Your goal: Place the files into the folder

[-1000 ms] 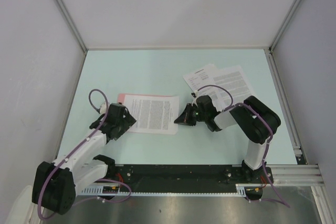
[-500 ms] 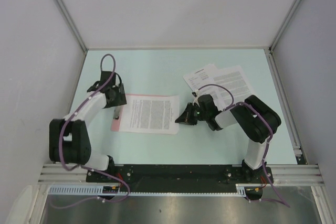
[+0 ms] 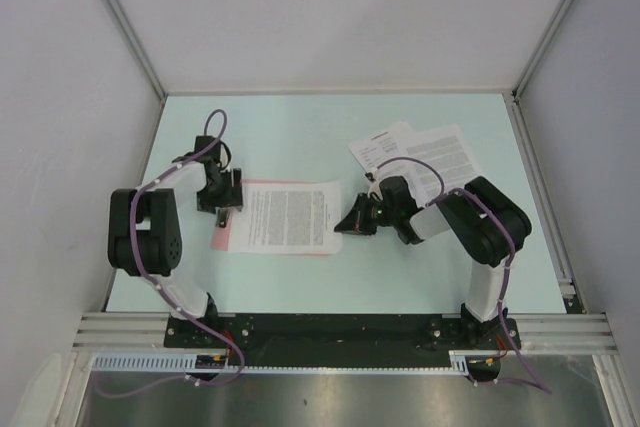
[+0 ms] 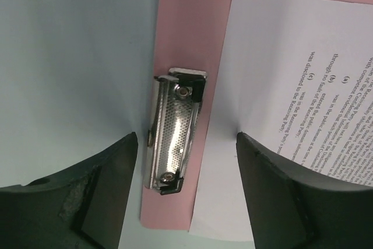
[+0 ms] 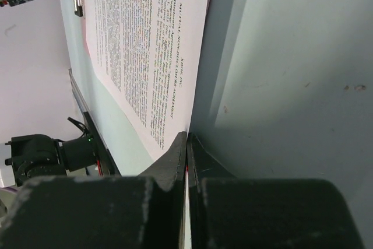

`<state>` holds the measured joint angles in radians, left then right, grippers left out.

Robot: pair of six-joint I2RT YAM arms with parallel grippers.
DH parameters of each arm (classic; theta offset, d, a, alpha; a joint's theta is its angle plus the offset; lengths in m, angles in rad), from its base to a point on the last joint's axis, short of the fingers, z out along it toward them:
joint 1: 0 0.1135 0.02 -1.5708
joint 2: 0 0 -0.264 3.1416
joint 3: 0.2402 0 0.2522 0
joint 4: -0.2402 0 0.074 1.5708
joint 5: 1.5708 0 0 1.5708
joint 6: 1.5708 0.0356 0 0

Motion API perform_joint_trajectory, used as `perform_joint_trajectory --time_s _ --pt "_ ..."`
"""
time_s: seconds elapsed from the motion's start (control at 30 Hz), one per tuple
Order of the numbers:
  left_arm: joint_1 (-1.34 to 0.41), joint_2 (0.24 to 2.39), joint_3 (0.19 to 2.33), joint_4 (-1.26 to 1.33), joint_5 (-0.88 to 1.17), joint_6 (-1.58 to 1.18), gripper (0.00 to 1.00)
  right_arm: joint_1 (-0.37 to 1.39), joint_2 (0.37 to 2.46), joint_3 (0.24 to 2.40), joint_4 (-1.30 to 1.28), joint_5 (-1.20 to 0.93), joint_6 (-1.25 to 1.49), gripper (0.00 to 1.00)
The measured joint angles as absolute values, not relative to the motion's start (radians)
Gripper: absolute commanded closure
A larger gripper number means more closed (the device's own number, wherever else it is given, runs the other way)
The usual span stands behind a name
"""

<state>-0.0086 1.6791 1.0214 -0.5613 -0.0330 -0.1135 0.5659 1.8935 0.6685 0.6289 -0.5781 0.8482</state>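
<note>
The left claw [image 3: 224, 202] hangs over the left short end of the pink folder [image 3: 221, 238], its two fingers spread wide with the metal clip [image 4: 175, 138] showing between them; from the wrist view neither finger touches the clip or holds anything. The folder lies flat on the pale green counter [image 3: 300, 137], left of the middle. A printed sheet [image 3: 286, 217] rests on top of it and covers most of it, leaving only a pink strip at the left end and thin pink lines along the far and near edges. The sheet's left edge sits just beside the clip, not under it. The right claw [image 3: 348, 225] is down low at the sheet's right edge with its fingers pressed together. Its tips meet the paper's border, but I cannot tell whether any paper is caught between them. Further back on the right, well apart from the folder, a few loose sheets [image 3: 425, 155] lie overlapping on the counter.
</note>
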Motion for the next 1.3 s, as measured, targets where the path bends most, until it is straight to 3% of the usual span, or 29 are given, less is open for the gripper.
perform_joint_trajectory --time_s 0.27,0.57,1.1,1.3 --pt "-0.004 1.665 0.955 -0.477 0.083 -0.191 0.46 0.528 1.855 0.673 0.535 -0.591 0.790 1.00" --pt "-0.087 1.562 0.839 -0.396 0.110 -0.303 0.31 0.444 1.813 0.682 0.417 -0.617 0.694 1.00" --pt "-0.102 1.639 0.944 -0.550 0.030 -0.201 0.50 0.414 1.799 0.712 0.299 -0.641 0.636 1.00" --pt "-0.102 1.681 1.000 -0.559 0.030 -0.183 0.50 0.415 1.799 0.712 0.301 -0.641 0.637 1.00"
